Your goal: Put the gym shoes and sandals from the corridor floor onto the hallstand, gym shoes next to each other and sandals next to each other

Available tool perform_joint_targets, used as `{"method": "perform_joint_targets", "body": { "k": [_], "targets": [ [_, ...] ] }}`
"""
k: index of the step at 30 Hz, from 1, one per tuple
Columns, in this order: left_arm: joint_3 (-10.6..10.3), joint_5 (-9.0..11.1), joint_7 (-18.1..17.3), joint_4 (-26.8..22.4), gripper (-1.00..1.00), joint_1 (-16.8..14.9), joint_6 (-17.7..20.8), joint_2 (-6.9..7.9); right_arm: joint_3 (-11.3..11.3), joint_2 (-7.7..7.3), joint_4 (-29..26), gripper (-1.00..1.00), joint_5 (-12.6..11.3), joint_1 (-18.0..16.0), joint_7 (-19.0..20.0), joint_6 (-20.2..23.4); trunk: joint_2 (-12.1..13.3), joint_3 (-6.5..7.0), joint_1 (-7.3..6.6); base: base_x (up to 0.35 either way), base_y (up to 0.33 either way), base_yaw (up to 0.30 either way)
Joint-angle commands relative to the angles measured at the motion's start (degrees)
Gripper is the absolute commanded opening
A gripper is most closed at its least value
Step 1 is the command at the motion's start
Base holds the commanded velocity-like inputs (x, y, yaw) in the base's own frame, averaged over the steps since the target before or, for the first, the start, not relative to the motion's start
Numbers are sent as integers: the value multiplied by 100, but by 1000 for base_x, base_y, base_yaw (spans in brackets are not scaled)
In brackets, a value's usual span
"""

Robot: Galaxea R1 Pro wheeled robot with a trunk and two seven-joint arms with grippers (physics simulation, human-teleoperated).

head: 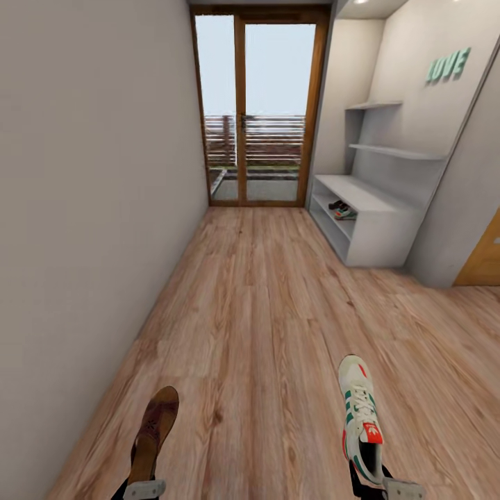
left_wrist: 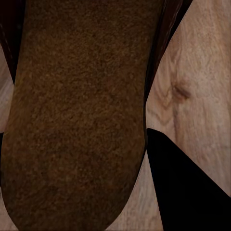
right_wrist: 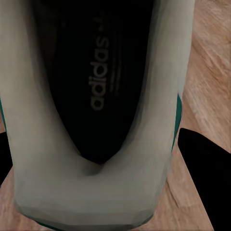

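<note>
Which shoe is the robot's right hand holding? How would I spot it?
Start at the wooden floor near the bottom of the head view. The right gripper holds a sneaker by its heel: white, laced, with green stripes, unlike the flat brown sandal beside it.

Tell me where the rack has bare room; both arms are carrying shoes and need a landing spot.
The hallstand has its whole top surface bare, from the door end to the near end. Its upper shelf row holds footwear midway along, leaving room on the door side. The near part of that row is hidden by the end panel.
</note>
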Motion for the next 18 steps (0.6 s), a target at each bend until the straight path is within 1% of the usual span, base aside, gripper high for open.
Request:
{"method": "perform_joint_targets", "body": {
  "k": [1, 18],
  "targets": [
    [35, -75, 18, 4, -100, -4, -18, -2, -54, -1, 3, -100, 38, -4, 20, -15, -2, -5, 2, 337, 0, 0],
    [35, -82, 18, 126, -100, -4, -19, -2, -54, -1, 2, -100, 38, -4, 21, -15, -2, -5, 2, 337, 0, 0]
  ]
}}
